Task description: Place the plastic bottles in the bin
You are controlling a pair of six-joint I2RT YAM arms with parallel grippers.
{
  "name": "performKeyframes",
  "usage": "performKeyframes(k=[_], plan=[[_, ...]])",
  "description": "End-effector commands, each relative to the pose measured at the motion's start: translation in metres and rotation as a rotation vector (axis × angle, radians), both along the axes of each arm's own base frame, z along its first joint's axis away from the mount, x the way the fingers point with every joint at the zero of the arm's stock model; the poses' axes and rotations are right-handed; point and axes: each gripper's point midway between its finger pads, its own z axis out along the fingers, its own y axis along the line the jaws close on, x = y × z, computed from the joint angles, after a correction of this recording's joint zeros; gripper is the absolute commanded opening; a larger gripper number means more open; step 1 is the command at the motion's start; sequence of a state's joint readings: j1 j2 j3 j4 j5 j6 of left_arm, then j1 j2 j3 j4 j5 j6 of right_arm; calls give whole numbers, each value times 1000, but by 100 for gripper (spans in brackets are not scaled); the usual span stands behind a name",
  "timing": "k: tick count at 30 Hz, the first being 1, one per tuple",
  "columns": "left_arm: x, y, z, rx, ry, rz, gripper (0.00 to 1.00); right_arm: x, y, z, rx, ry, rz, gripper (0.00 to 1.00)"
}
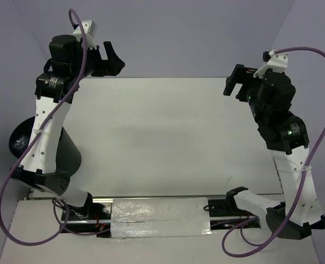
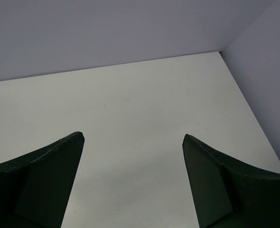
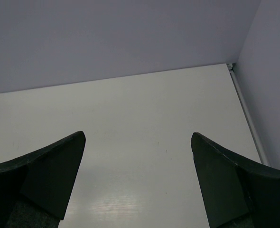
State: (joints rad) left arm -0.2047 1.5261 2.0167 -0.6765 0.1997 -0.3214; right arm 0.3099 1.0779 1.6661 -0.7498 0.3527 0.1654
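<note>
The black bin (image 1: 69, 157) stands at the table's left edge, mostly hidden behind my left arm. Its dark mouth (image 1: 20, 137) shows left of the arm, with a faint pale glint inside that I cannot identify. No plastic bottles show on the table in any view. My left gripper (image 1: 113, 58) is open and empty, held high over the far left corner; its wrist view (image 2: 133, 137) shows only bare table between the fingers. My right gripper (image 1: 234, 88) is open and empty above the far right of the table, also over bare table in its wrist view (image 3: 137, 135).
The white table (image 1: 168, 132) ends at pale walls at the back and right. A taped strip (image 1: 160, 217) and the arm bases (image 1: 80, 206) lie along the near edge. Purple cables (image 1: 317, 110) loop beside both arms.
</note>
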Motion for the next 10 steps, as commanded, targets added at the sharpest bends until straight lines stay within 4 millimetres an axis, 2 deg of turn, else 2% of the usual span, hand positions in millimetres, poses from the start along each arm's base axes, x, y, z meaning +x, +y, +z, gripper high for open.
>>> performKeyframes(k=[1,5,10], plan=[[-10,2,30,7,-106,-13,99,-12,-6,40,39,-141,-15,100],[-11,5,26,14,-97,-3,99,-16,-14,41,88,-136,-70,100],[-11,5,24,12,-93,-1,98,-12,-20,31,75,-75,-124,100]])
